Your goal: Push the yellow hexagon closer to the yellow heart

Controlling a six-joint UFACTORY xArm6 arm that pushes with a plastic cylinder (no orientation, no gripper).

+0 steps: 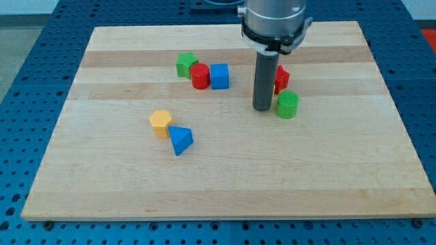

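The yellow hexagon (161, 124) lies left of the board's middle, touching or almost touching a blue triangle (180, 140) at its lower right. I see no yellow heart; the rod may be hiding it. My tip (262, 109) rests on the board right of centre, far to the right of the hexagon. It stands just left of a green cylinder (287, 105) and in front of a red block (282, 79) that the rod partly hides.
A green star (185, 64), a red cylinder (199, 76) and a blue cube (219, 76) sit in a tight row near the view's top centre. The wooden board (340, 190) lies on a blue perforated table.
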